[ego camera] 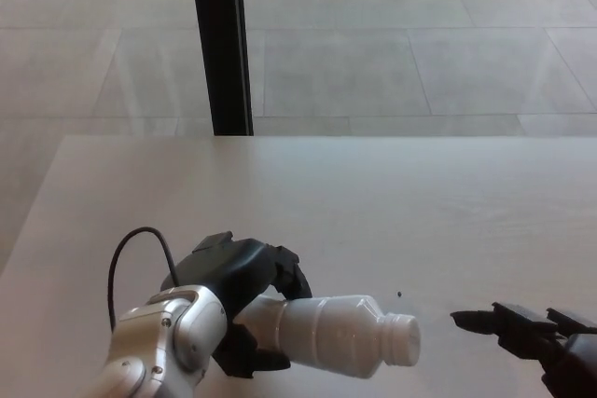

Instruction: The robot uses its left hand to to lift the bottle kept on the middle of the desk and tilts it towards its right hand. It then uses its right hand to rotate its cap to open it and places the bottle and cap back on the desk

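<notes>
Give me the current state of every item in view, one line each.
Bottle: white, lifted off the desk, tilted nearly flat, neck pointing toward the right hand.
Bottle cap: on the neck; whether loosened cannot be told.
Left hand: shut on the bottle's base end.
Right hand: open, holding nothing, apart from the cap, partly out of frame.
Desk: pale wood.
Black post: upright behind the desk.

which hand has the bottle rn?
The left hand, wrapped around the lower body of the white bottle, neck pointing right. The right hand is apart from it at the lower right edge, holding nothing.
</notes>
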